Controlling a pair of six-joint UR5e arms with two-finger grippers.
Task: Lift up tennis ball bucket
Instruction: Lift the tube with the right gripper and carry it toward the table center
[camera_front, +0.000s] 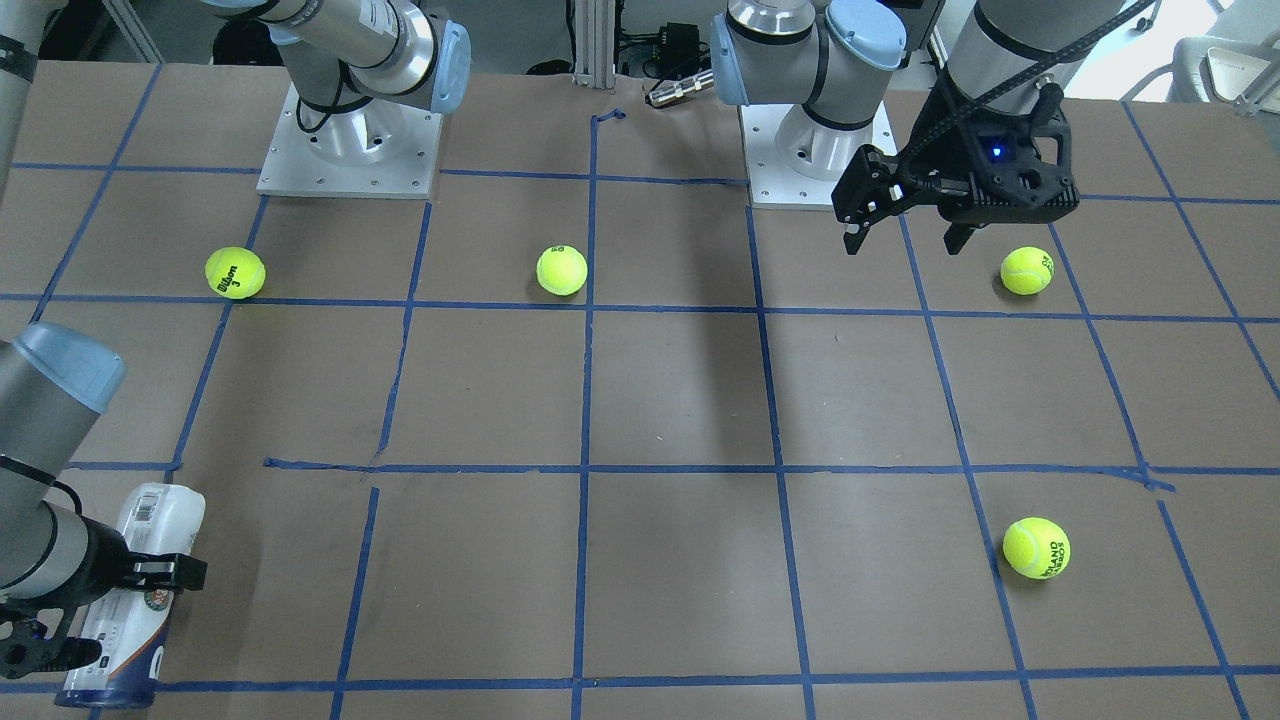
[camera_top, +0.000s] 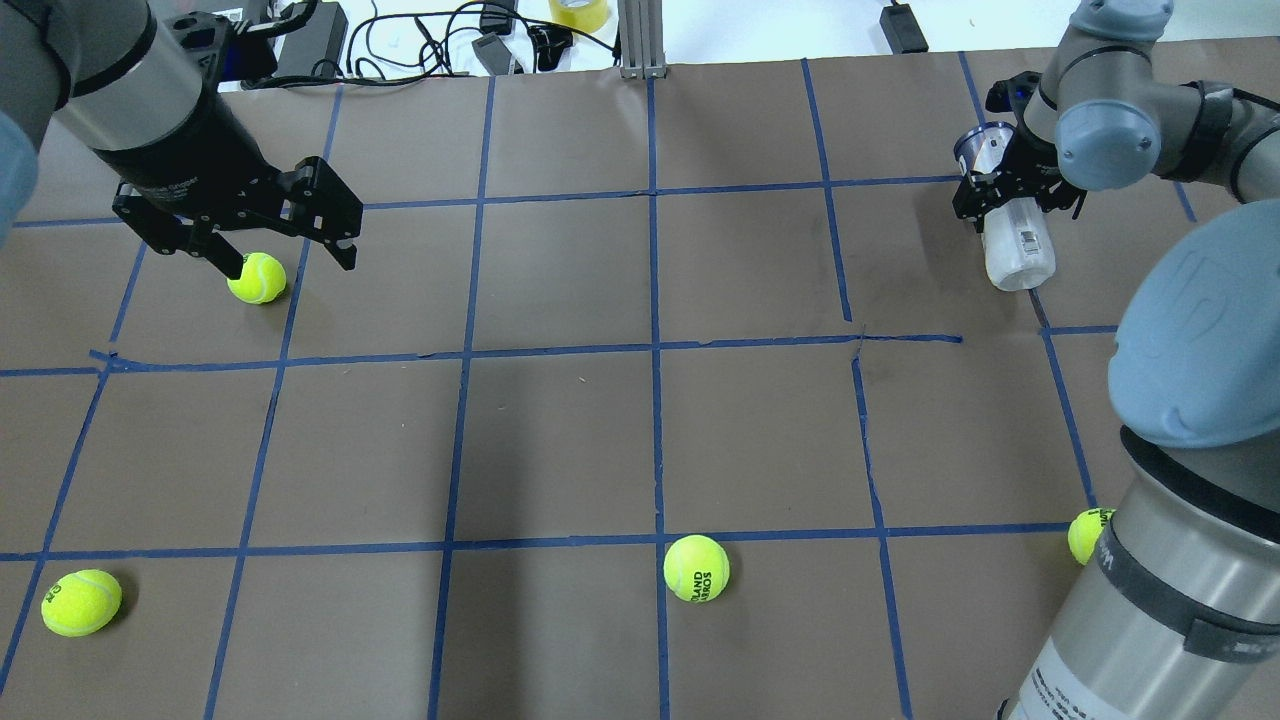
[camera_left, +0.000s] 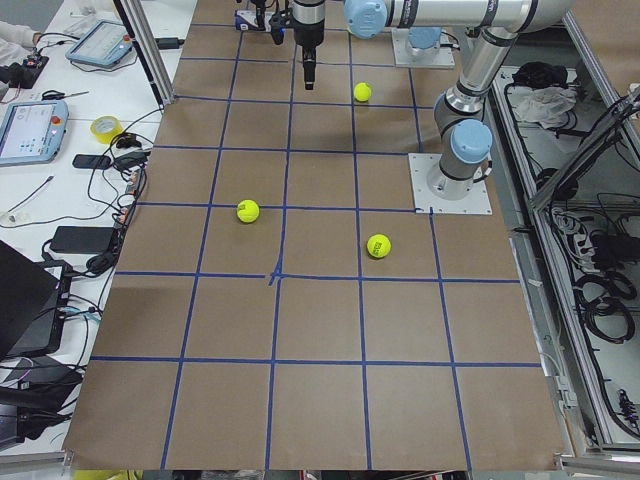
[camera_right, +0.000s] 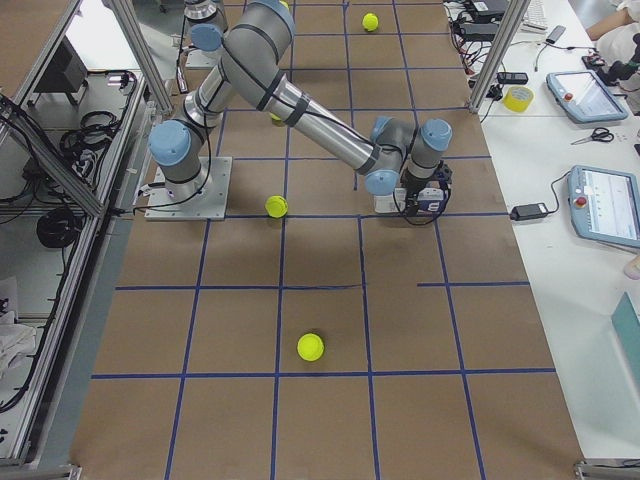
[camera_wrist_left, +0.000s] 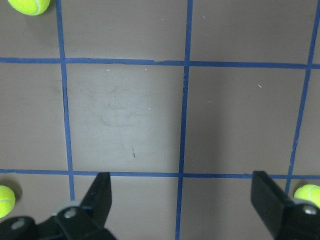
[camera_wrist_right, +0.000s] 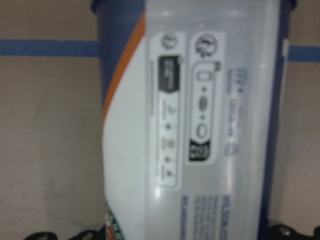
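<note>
The tennis ball bucket (camera_top: 1018, 255) is a white and clear tube with a navy end. It lies on its side at the table's far right and fills the right wrist view (camera_wrist_right: 200, 125). In the front-facing view it lies at the lower left (camera_front: 150, 520). My right gripper (camera_top: 1010, 198) straddles its middle from above, with the jaws closing on its sides. I cannot tell whether the tube is off the surface. My left gripper (camera_top: 290, 262) is open and empty, hovering at the far left beside a tennis ball (camera_top: 257, 277).
More tennis balls lie at the near middle (camera_top: 696, 568), the near left (camera_top: 80, 602) and the near right by my right arm's base (camera_top: 1085, 535). Blue tape lines grid the brown table. Cables and boxes lie beyond the far edge (camera_top: 480, 40).
</note>
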